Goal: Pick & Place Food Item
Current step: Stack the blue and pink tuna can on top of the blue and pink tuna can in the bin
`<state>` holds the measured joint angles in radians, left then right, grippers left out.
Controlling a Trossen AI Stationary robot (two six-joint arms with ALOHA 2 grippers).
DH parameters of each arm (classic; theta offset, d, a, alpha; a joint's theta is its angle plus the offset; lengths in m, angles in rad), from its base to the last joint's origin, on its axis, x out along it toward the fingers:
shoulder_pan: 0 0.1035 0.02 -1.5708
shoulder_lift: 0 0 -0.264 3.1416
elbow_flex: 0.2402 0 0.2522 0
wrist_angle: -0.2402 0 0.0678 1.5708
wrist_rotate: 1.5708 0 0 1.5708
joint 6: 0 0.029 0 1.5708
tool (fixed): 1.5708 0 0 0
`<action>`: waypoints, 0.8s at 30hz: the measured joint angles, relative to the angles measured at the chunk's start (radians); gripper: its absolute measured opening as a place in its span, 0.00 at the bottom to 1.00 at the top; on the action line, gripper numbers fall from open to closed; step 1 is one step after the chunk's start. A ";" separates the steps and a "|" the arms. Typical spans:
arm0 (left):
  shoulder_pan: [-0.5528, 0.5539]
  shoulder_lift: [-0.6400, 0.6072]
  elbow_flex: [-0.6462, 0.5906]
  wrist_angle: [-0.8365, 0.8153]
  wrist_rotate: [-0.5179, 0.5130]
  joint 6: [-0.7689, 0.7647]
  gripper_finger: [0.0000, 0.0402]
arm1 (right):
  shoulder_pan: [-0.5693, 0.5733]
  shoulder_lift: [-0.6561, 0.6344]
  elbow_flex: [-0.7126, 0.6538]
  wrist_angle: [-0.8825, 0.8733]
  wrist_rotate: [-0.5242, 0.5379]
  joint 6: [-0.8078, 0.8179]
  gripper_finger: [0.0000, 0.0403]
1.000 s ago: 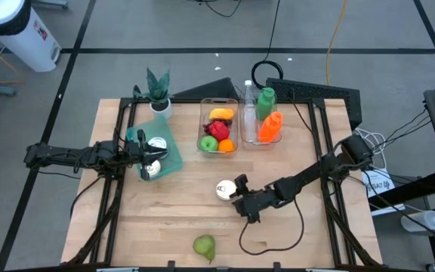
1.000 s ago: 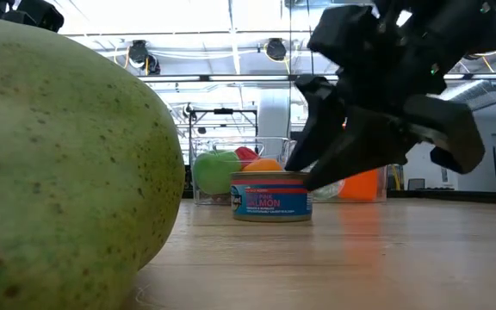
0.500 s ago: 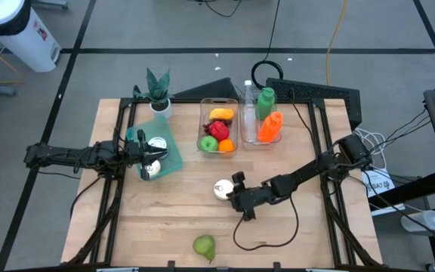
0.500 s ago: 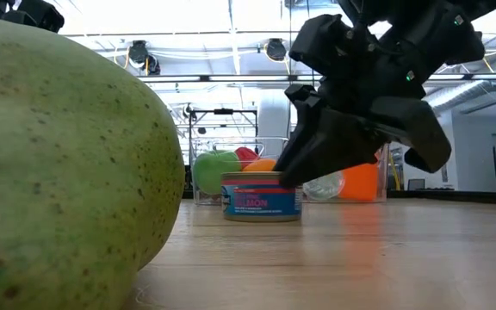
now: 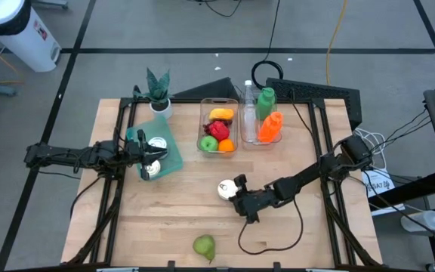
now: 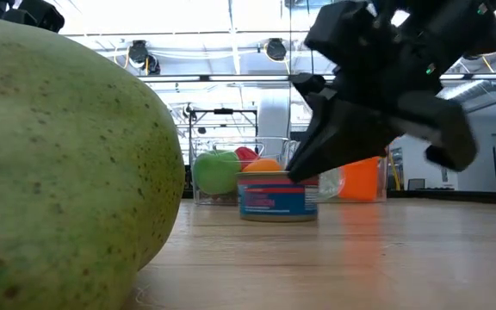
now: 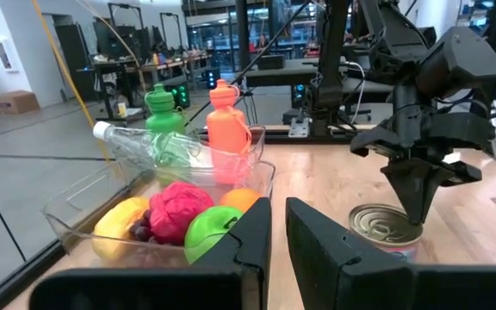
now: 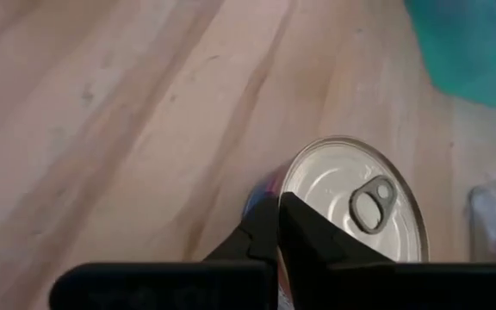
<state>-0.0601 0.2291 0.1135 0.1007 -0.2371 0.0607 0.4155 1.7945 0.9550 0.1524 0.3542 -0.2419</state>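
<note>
The right hand (image 5: 236,195) is fully closed, its tips pinching the rim of the can (image 5: 226,189) at frame centre on the bench (image 5: 165,219). It should stay shut on the rim and lift the can.

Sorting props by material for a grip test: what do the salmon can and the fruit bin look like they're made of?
The round salmon can with a blue label looks like metal: a shiny silver lid with a pull ring, wrapped in a paper or printed label. The clear rectangular fruit bin looks like transparent glossy plastic, since the fruit shows through its walls.
</note>
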 joint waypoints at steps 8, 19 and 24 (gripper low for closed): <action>0.000 0.017 0.000 0.007 0.074 0.034 0.12 | 0.002 -0.085 -0.001 0.002 -0.007 0.052 0.00; -0.045 0.335 0.000 0.284 0.199 0.159 0.16 | -0.004 -0.156 0.000 0.004 0.012 0.069 0.00; -0.101 0.543 0.000 0.515 0.188 0.239 0.33 | -0.006 -0.176 0.001 0.008 0.013 0.069 0.00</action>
<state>-0.1613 0.7724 0.1139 0.6157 -0.0494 0.2998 0.4095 1.6183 0.9562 0.1604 0.3674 -0.1732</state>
